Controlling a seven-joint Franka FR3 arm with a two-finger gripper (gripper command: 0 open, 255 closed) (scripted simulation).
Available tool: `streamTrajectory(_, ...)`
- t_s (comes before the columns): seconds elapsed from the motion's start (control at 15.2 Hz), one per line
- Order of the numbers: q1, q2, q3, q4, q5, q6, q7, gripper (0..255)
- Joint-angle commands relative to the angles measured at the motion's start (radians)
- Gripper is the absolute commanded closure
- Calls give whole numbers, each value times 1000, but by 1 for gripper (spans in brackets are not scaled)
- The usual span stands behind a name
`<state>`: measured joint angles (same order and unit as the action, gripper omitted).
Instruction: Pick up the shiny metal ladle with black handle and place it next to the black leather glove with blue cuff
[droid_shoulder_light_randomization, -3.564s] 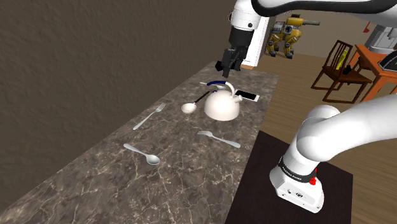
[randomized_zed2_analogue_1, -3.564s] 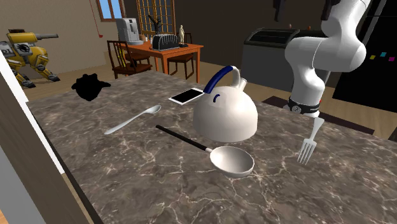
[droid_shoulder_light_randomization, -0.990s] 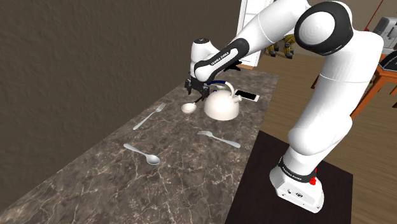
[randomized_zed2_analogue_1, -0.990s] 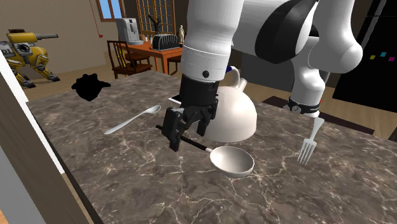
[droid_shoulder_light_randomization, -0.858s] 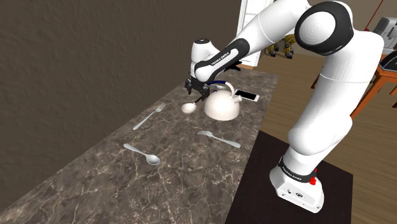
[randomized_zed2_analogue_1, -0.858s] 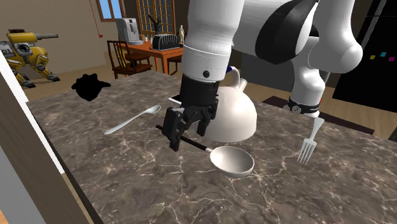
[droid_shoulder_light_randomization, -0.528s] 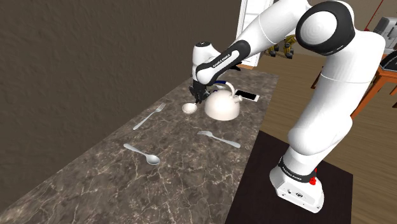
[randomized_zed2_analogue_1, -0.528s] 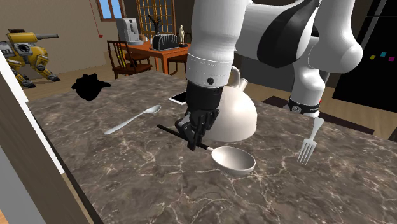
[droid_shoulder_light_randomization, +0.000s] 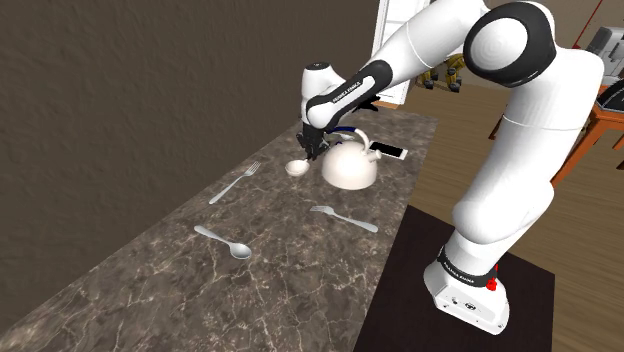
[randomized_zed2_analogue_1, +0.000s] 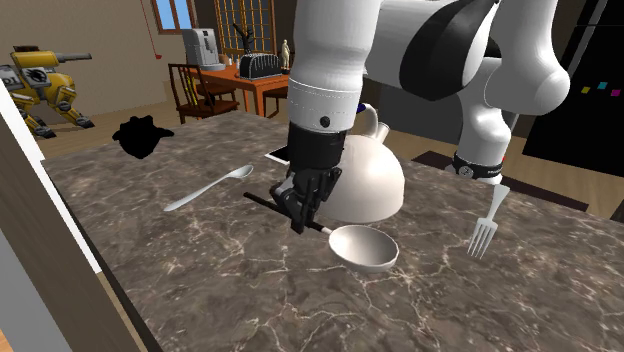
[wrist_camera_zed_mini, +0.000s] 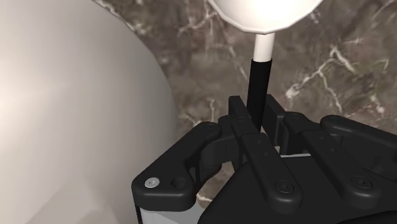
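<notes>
Marble counter (randomized_zed2_analogue_1: 180, 270) lies under the ladle (randomized_zed2_analogue_1: 365, 249), whose bowl points away from the pincer (randomized_zed2_analogue_1: 298, 222). Its black handle runs straight back between fingers pinched onto it, with the kettle (randomized_zed2_analogue_1: 372, 180) just beside.

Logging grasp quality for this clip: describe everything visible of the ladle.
The ladle has a round pale bowl, a short pale neck and a thin black handle. It sits low over the marbled counter beside the white kettle, bowl facing up. The gripper is shut on the handle's bowl end.
</notes>
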<state>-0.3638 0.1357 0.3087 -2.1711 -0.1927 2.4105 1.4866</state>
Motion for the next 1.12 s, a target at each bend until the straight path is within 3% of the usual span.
streamTrajectory(0.0,-2,-12,1,13,10,-24,-10,255)
streamTrajectory(1.06,-7,-117,8,116,78,-222,-69,255)
